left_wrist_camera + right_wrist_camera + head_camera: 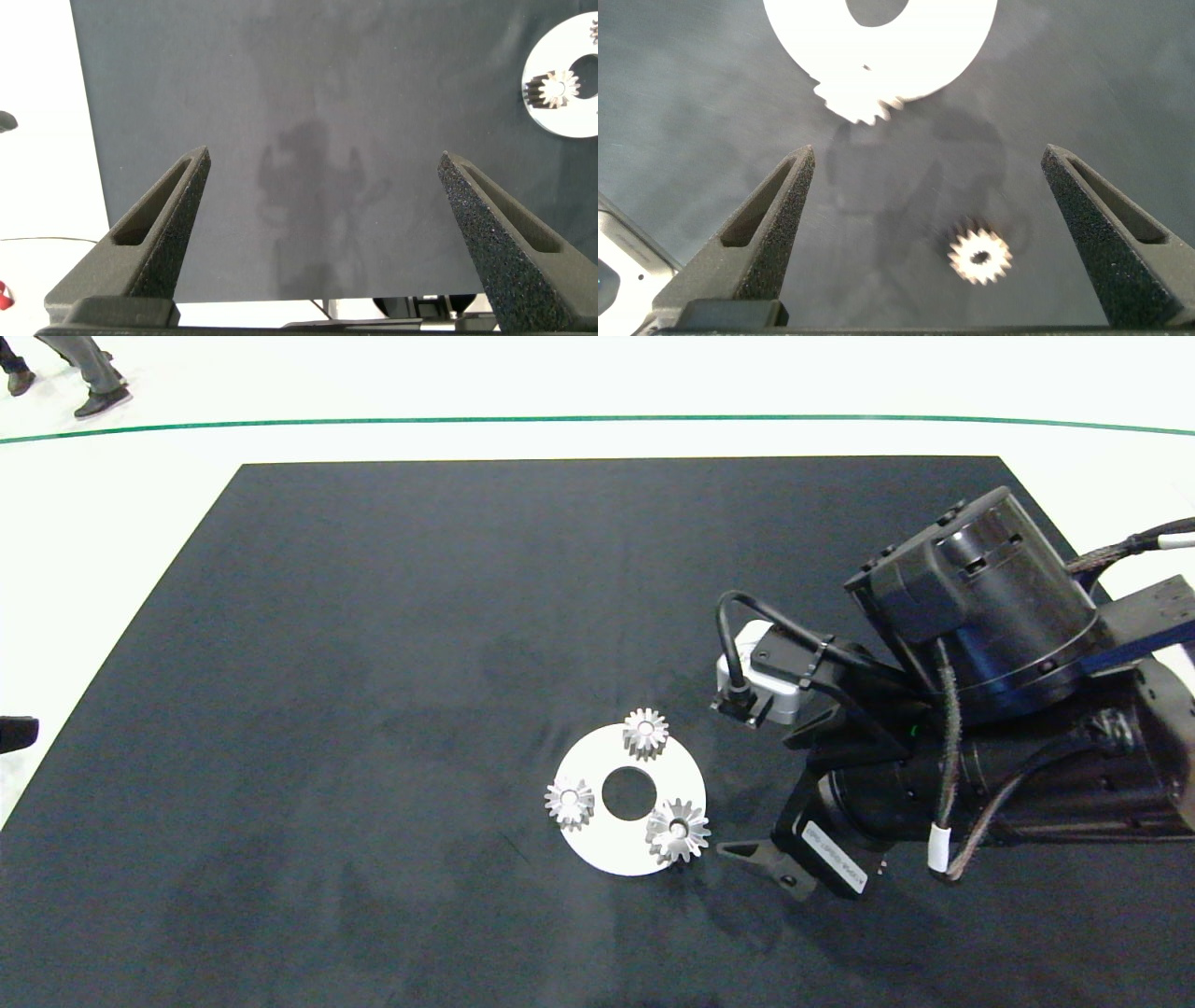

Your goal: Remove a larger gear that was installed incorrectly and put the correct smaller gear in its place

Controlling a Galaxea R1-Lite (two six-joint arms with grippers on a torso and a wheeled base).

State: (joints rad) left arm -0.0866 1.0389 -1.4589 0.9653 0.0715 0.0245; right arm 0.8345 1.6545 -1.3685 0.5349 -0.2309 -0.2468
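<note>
dark matting covered the counter (373,616), with pale floor around it and a person's shoes (93,392) at the far edge. a white ring plate (597,845) lay near the middle, three gears seated on its rim. the larger gear (678,831), with flared pointed teeth, sat on the plate's near right side, closest to the right arm.

the right hand (929,233) hovered just beside that edge of the plate, fingers spread wide and holding nothing. in its wrist view the smaller gear (979,256) lay loose on the mat between the open fingers, apart from the plate, while a blurred gear on the plate rim (864,103), probably the larger one, sat just beyond it in the direction the fingers pointed.

the left hand (327,243) hung well away over bare mat, also wide open and empty, the plate only at the edge of its view. the right arm looked far better placed for the removal.
</note>
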